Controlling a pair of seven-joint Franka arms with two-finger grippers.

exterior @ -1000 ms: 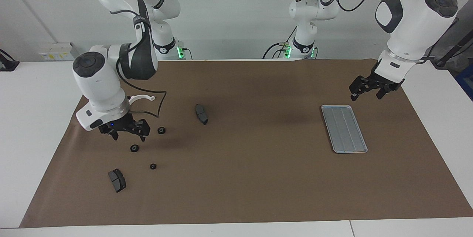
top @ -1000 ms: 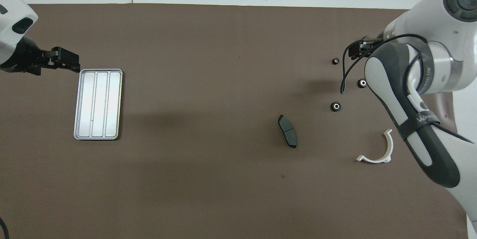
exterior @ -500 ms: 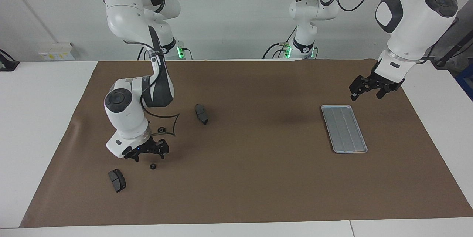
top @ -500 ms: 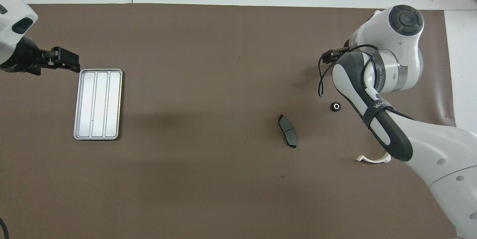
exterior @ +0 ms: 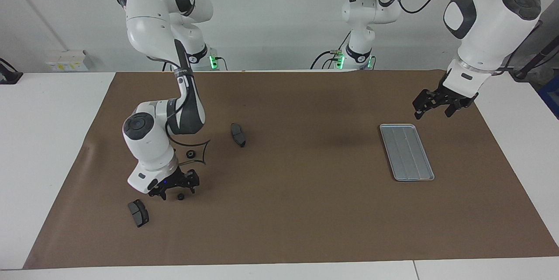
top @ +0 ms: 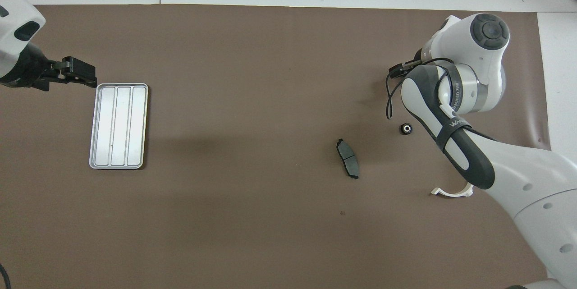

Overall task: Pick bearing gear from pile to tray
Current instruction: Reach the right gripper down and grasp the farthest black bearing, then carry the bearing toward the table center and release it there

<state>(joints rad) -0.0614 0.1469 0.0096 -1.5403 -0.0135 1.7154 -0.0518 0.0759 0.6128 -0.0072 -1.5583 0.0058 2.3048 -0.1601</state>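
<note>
**Closing on the farthest gear with the right arm**

Bringing my right gripper (exterior: 174, 190) low over the scatter at the right arm's end of the tabletop (exterior: 305, 210), I read its jaws as spread, one on each side of a small black gear (exterior: 180, 196). That gear lies just under and slightly to the tray side of the midpoint between the tips, so I judge only a short drop and a small nudge are needed before clenching. The gear is round, so no long axis matters. A second gear (exterior: 190, 154) lies nearer the robots, partly veiled by the arm's cable. One brake pad (exterior: 138, 212) sits just beside the gripper; another brake pad (exterior: 238, 134) is well apart.

My left gripper (exterior: 432, 107) waits, jaws spread and holding nothing, over the tabletop just beside the tray (exterior: 406, 152), which looks bare.
</note>
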